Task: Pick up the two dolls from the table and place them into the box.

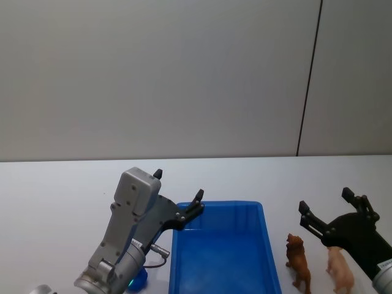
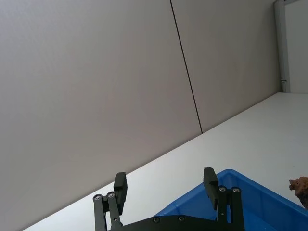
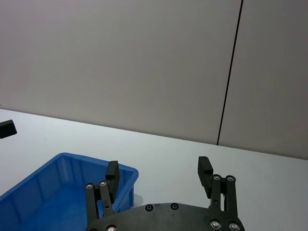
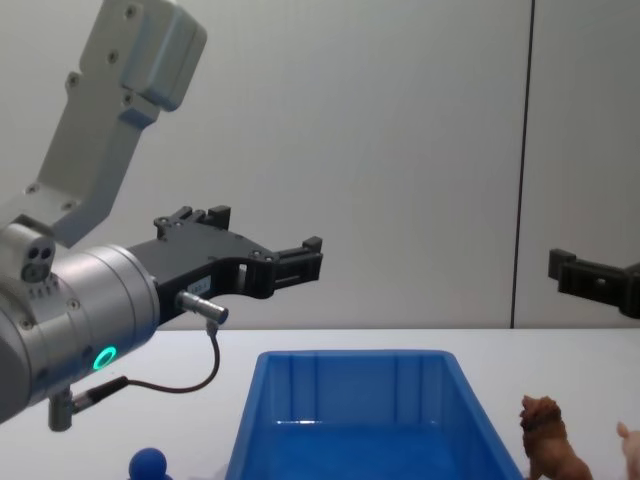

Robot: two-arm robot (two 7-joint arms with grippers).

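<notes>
White desk (image 1: 49,196), grey panel wall (image 1: 184,73) behind. Lion doll (image 1: 298,260) stands just right of blue box (image 1: 229,204); blue ball-top doll (image 4: 150,465) sits left of it, clearest in chest view. Left gripper (image 1: 178,184) above box's left rim, right gripper (image 1: 324,199) above lion: both wide open, empty.

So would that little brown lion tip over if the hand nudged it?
Probably: the lion stands upright on thin legs, so a sideways nudge likely topples it. It looks like rigid moulded plastic, so it should keep its shape when gripped and feel light.
</notes>
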